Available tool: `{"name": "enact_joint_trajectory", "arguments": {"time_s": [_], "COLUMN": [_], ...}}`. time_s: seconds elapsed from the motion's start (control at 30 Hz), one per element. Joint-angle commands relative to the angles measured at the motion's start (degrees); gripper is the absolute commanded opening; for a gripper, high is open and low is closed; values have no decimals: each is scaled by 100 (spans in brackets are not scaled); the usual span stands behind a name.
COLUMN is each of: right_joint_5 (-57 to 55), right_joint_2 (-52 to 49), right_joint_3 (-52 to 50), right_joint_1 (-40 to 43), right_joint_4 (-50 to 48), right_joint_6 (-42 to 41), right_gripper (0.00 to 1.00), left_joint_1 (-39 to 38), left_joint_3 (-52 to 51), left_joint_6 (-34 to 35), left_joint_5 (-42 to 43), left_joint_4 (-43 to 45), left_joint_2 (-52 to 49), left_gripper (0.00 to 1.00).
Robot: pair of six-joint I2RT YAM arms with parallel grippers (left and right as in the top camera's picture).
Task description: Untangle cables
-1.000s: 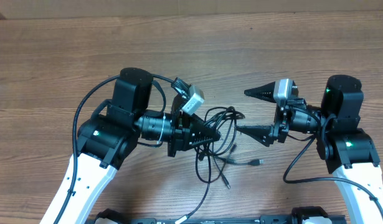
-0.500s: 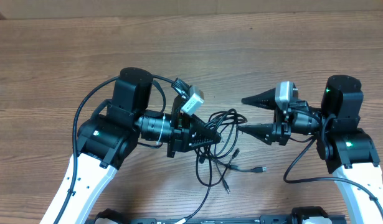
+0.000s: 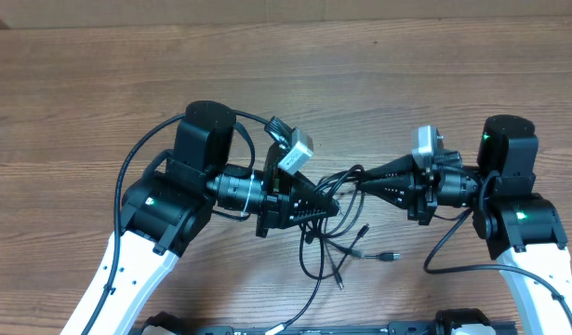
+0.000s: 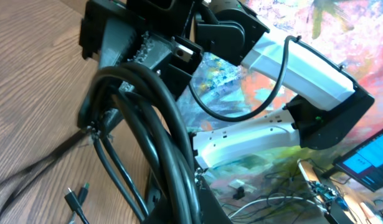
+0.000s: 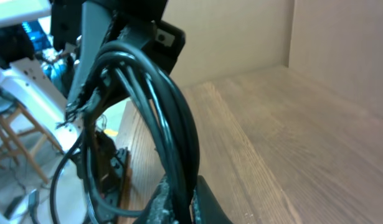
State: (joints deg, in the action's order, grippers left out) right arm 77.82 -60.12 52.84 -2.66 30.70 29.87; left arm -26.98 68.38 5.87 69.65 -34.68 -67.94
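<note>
well, cables (image 4: 169,130) tight inside left fingers (image 3: 309,203), right fingers (image 3: 386,177)

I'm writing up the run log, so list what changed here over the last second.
The right tool closed its wide-open jaws on the cables. The loose plug ends below shifted a little. The left tool stayed shut on the same bundle, moving only slightly.
</note>
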Motion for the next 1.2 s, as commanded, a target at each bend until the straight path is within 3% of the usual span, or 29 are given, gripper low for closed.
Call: {"name": "enact_joint_trajectory", "arguments": {"time_s": [0.0, 0.17, 0.27, 0.4, 0.53, 0.6, 0.93, 1.17], "right_joint_5": [76, 79, 72, 70, 44, -232, -444, -398], "right_joint_2": [31, 31, 31, 31, 31, 31, 31, 31], "right_joint_3": [81, 81, 81, 81, 81, 81, 81, 81], "right_joint_1": [4, 4, 7, 7, 17, 17, 15, 15], "right_joint_4": [177, 647, 935, 1051, 1054, 981, -184, -304], "right_joint_6": [17, 17, 20, -7, -236, -697, -2509, -2562], "right_gripper": [4, 4, 4, 4, 4, 4, 4, 4], "left_joint_1": [11, 13, 13, 101, 284, 481, 1217, 1231], "left_joint_3": [85, 85, 85, 85, 85, 85, 85, 85], "left_joint_6": [39, 37, 31, -153, -221, -219, 466, -190], "left_joint_5": [-114, -522, -914, -1064, -1045, -839, -1261, -1266], "left_joint_4": [46, 109, 101, 17, -129, -136, -179, -417], "left_joint_2": [13, 13, 13, 13, 13, 15, 24, 22], "left_gripper": [4, 4, 24, 69, 86, 100, 100, 100]}}
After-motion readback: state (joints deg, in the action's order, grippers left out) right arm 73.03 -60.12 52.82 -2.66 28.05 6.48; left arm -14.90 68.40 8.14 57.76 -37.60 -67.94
